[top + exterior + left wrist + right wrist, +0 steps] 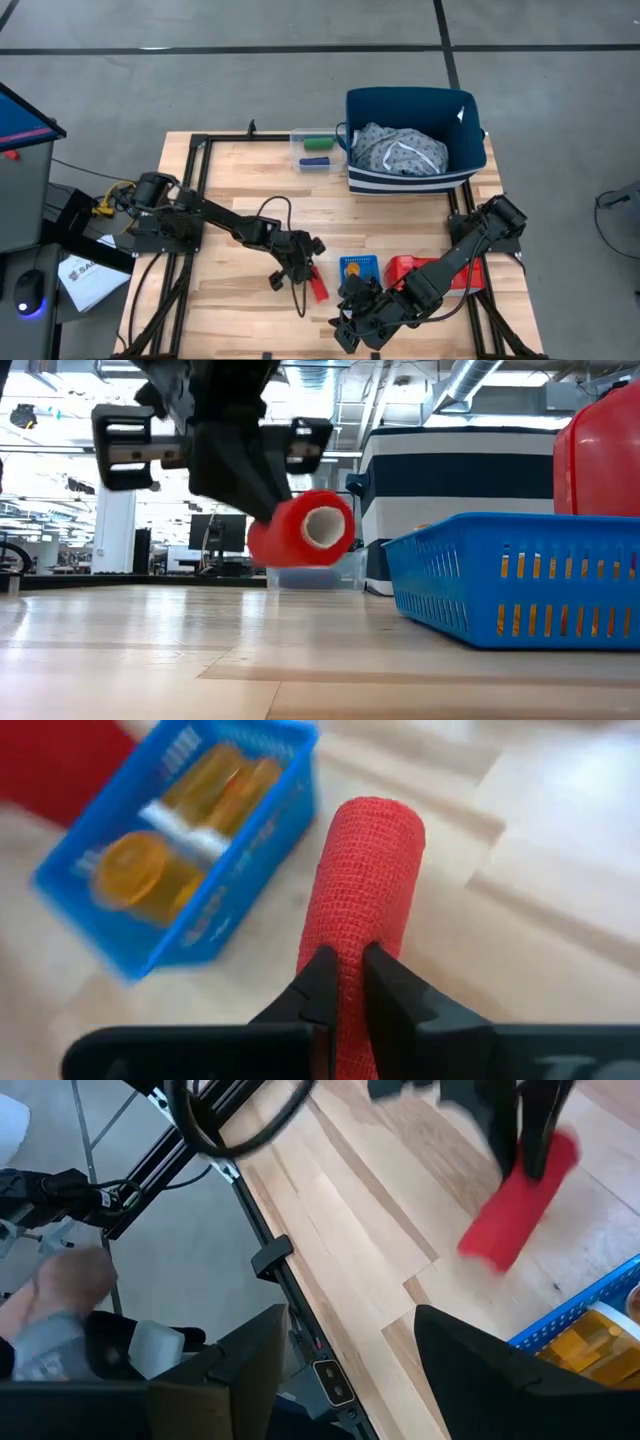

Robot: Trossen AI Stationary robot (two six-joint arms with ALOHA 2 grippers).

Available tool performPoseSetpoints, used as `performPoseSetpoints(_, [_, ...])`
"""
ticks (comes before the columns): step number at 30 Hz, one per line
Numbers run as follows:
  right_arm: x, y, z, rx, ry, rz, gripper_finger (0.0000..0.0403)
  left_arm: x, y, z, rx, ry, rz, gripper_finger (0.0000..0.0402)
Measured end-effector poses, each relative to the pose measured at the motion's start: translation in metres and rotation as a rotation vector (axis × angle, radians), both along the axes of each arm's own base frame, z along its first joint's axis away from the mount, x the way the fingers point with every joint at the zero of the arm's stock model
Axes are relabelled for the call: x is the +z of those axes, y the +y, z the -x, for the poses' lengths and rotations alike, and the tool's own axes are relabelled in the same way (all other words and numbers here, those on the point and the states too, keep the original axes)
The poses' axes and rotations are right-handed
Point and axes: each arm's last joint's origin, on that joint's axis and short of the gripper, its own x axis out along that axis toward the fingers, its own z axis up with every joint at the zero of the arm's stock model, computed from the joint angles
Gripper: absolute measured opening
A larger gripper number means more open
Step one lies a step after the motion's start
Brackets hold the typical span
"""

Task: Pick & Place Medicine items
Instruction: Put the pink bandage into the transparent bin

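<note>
My left gripper (pixel 298 262) (pixel 345 965) is shut on a red fabric-textured roll (pixel 317 285) (pixel 300 528) with a hollow core, above the table's near middle. Just to its right a small blue basket (pixel 358 268) (pixel 250 870) holds the orange pill bottles (pixel 150 870) with white caps, lying on their sides. My right gripper (pixel 350 325) (pixel 350 1320) is open near the table's near edge, below the basket, touching nothing. My left gripper pinches the red roll between its two fingers near one end (pixel 345 935), coming from above and pointing down. The roll's free end (pixel 380 815) reaches out past the fingertips. It is lifted clear of the table, its open end (pixel 322 526) facing the near edge.
A red container (pixel 410 268) (pixel 600 450) stands right of the basket. A navy bin (pixel 415 140) with grey cloth sits at the far right. Beside it, a clear tray (pixel 315 150) holds a green and a blue block. A person's hand (pixel 60 1295) shows beyond the table's edge.
</note>
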Motion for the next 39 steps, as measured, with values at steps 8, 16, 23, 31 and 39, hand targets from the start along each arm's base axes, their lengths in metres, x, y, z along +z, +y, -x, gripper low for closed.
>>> performPoseSetpoints(8, [0.0, 0.006, 0.005, -0.012, -0.007, 0.003, 0.0219, 0.027, 0.023, 0.041, 0.235, -0.035, -0.171, 0.0019])
performPoseSetpoints(16, [-0.001, 0.006, 0.007, -0.022, 0.0, 0.001, 0.0219, 0.052, 0.085, 0.08, 0.612, -0.243, -0.173, 0.0018])
performPoseSetpoints(23, [-0.001, 0.003, 0.004, -0.033, 0.005, 0.007, 0.0219, 0.078, 0.15, 0.087, 0.869, -0.524, -0.017, 0.0018])
performPoseSetpoints(31, [-0.002, 0.0, 0.002, -0.042, 0.011, 0.009, 0.0219, 0.08, 0.224, 0.074, 0.876, -0.558, 0.108, 0.0018])
performPoseSetpoints(39, [-0.002, 0.0, 0.003, -0.052, 0.014, -0.004, 0.0219, 0.041, 0.277, 0.049, 0.901, -0.419, 0.068, 0.0018])
